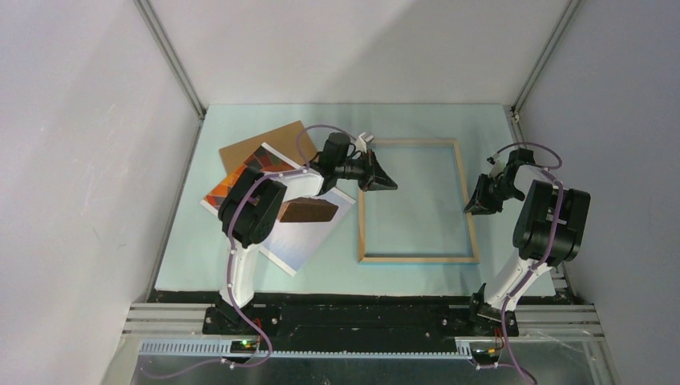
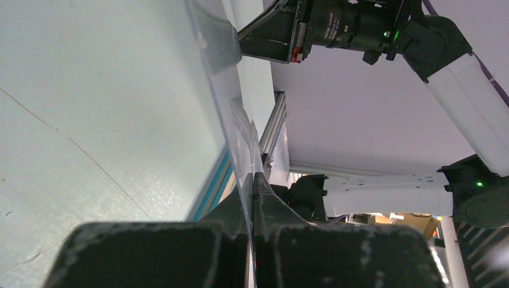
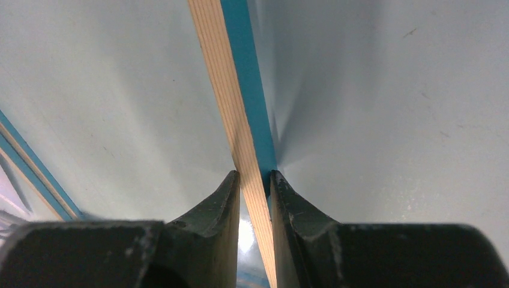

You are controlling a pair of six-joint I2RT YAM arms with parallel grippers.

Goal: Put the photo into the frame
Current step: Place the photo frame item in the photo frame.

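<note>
Underneath everything, a pale mint-green table is seen, scuffed in places and closed in on three sides by plain grey-white walls, with aluminium posts set in the two far corners.

Two arms are counted, bolted at the near edge, and two grippers. One frame, one photo, one brown backing board and one thin clear sheet are counted.

The frame is laid right of the table's centre with its light wood back turned up, its top rail reaching toward the far edge.

The photo is found by the left edge, outside the frame, and is partly covered by the left arm. Its far corner is overlapped onto the backing board, which is placed toward the far left corner.

The left gripper is held at the frame's left rail, and its fingers are clamped tight on the edge of the clear sheet.

The right gripper is set astride the frame's right rail and is closed on it, wood face and blue edge both shown between the fingers.
</note>
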